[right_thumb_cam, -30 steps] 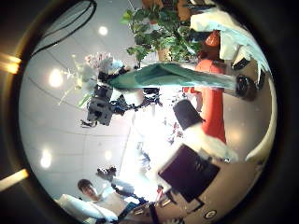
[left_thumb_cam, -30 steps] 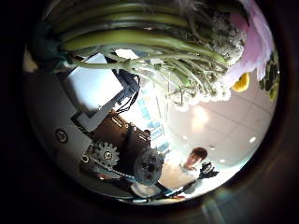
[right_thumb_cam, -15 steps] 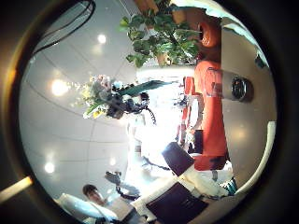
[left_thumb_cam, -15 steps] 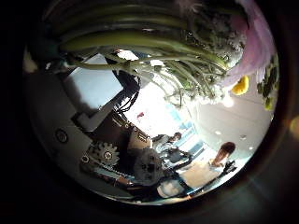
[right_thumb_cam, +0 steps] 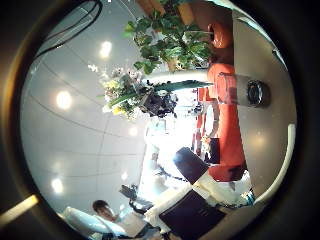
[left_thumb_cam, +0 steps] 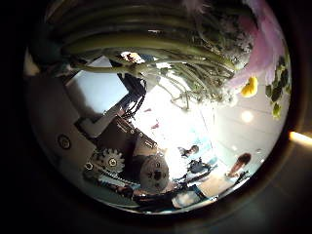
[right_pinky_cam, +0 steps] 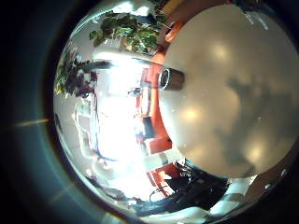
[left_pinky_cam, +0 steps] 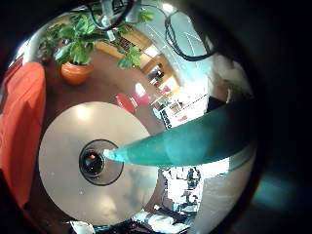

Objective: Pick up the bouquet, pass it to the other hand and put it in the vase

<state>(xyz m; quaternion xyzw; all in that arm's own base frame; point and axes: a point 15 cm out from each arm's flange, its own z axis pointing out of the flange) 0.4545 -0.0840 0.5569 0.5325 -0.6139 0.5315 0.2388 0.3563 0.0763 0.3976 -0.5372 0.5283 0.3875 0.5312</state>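
**Left hand** (right_thumb_cam: 158, 101): clamped on the bouquet (right_thumb_cam: 125, 90). In the right thumb side palm view you see it up in the air, closed round the stems just below the flower heads. In its own thumb side palm view the stems (left_thumb_cam: 146, 44) run close across the palm and the flower heads (left_thumb_cam: 261, 49) fan out past it.

**Bouquet, handling:** judge it light and top-heavy.
- The stems are a loose bundle, springy rather than stiff, and may slide against each other.
- The blooms are soft and crush easily.
- Keep your hold on the stems and never on the heads.
- The wrapped stem end (left_pinky_cam: 195, 141) tapers to a point and looks smooth, so expect it to slip under a slack hold.

**Bouquet, position:** held above the round surface (left_pinky_cam: 68, 136), with the wrapped tip pointing toward the mouth of the vase (left_pinky_cam: 94, 164) and not yet in it.

**Vase:** upright on the surface, wide-mouthed and probably easy to tip, so lower the tip straight in.

**Right hand** (right_thumb_cam: 200, 205): away from the bouquet and holding nothing that you can see. You cannot tell how its fingers are set.
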